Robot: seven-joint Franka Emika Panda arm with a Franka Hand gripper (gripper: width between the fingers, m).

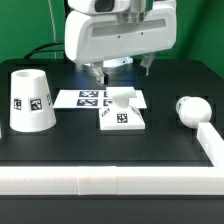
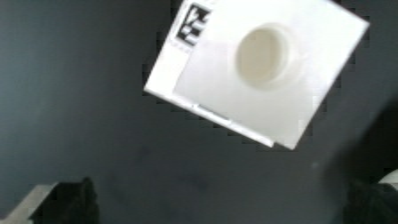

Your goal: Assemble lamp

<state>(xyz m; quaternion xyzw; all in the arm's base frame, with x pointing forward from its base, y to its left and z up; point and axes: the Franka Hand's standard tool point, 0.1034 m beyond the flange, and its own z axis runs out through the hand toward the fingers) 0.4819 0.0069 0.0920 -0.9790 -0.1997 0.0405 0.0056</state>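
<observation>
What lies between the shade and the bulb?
In the exterior view, the marker board and the square base lie between the shade and the bulb.

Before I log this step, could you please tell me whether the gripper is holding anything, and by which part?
Nothing is held. The gripper hangs open above the base, with nothing between its fingers.

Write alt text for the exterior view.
Open end effector of a white robot arm hangs near a sloped square white plastic base on a black table; tapered white shade at exterior view's left, round white bulb at right.
</observation>
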